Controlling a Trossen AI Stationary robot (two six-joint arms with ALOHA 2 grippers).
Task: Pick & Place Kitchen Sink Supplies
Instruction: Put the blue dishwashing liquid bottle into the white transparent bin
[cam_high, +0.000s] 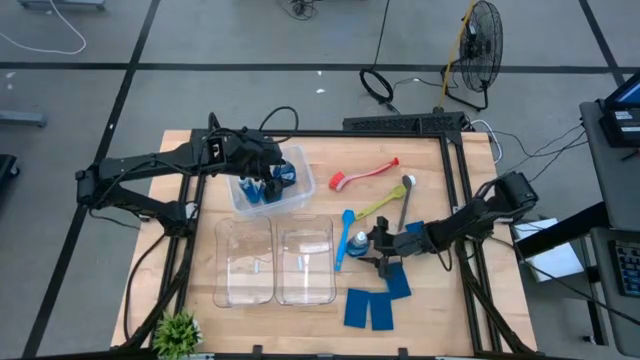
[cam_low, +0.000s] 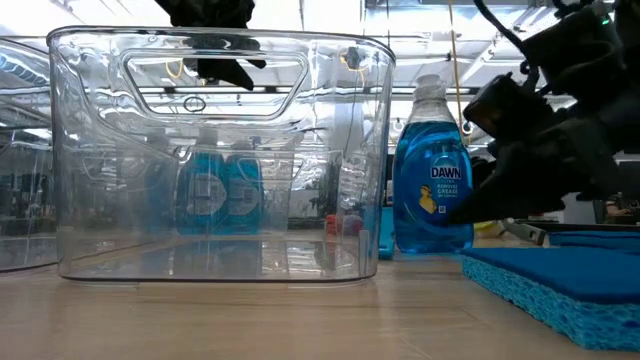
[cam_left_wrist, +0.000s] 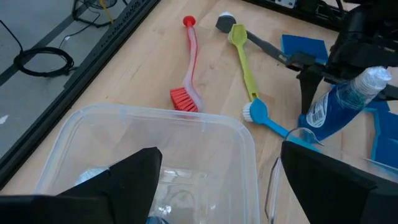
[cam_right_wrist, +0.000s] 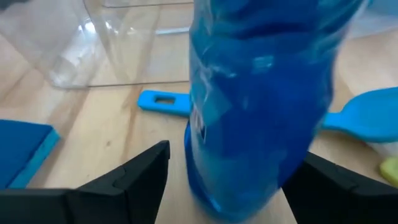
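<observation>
The right gripper (cam_high: 372, 243) has its jaws spread to either side of the upright bottle (cam_high: 359, 241), not yet clenched, beside the blue brush (cam_high: 343, 238) on the surface. This looks like the grasp step: next, close squarely and lift without tipping it. The left gripper (cam_high: 268, 170) hangs released over the far bin (cam_high: 300, 196), which already holds bottles.

From my seat, the bare wood at the table's far right corner (cam_high: 425, 150) is free, and so is the near strip left of the two flat sponges (cam_high: 370, 310). The middle is blocked by two empty clear bins (cam_high: 275, 260) side by side, with a third bin (cam_high: 272, 190) beyond them under the left arm. Right of the bins, the standing bottle (cam_high: 359, 242) and the crossed brushes (cam_high: 375, 195) crowd any pass.
</observation>
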